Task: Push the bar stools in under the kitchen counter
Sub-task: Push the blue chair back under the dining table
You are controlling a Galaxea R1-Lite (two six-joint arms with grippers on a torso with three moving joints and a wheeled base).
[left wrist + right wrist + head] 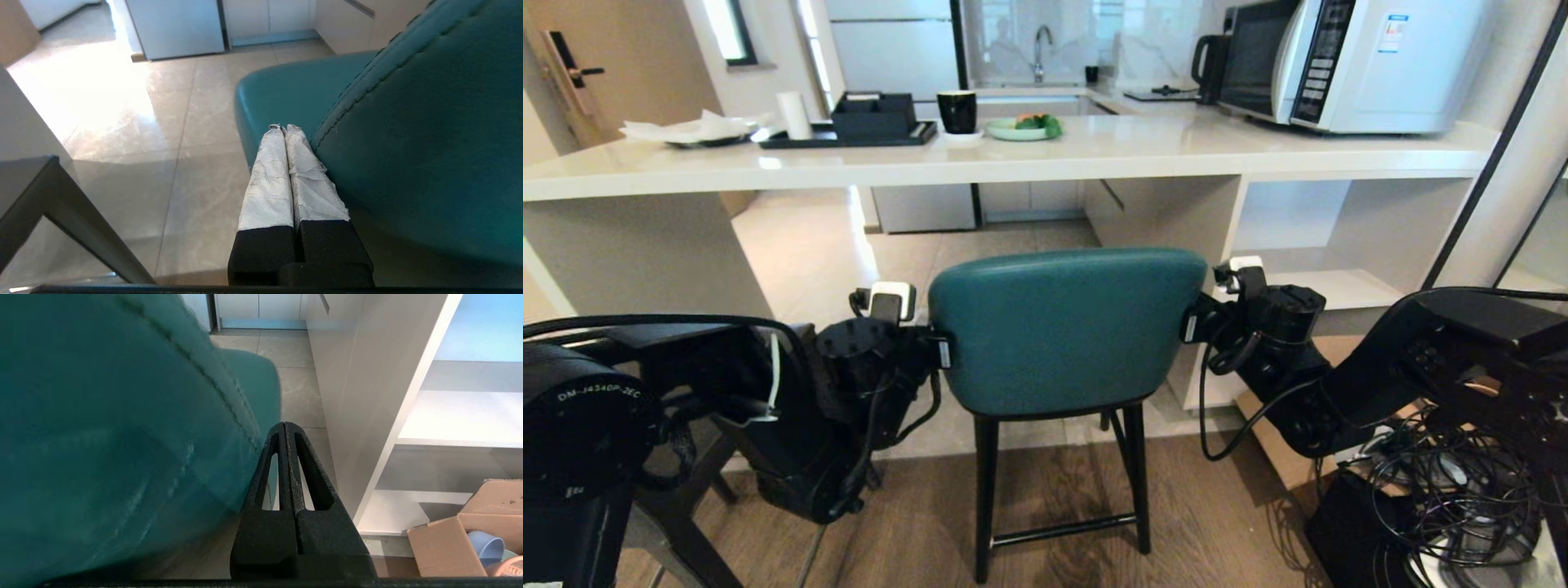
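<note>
A teal bar stool (1066,331) with thin black legs stands on the wood floor in front of the kitchen counter (1013,159), its curved back toward me. The seat reaches toward the opening under the slab. My left gripper (941,353) is shut and lies against the left edge of the backrest; its white-wrapped fingers (265,183) rest beside the teal leather (408,143). My right gripper (1191,327) is shut against the right edge, and its closed black tip (284,424) touches the backrest seam. Part of a grey seat with a dark leg (81,241) shows to the left.
The counter carries a microwave (1347,61), a black mug (956,110), a green plate (1021,128) and a black tray (849,135). White shelf cubbies (1347,245) flank the opening on the right. A cardboard box (457,543) and loose cables (1445,490) lie at the right.
</note>
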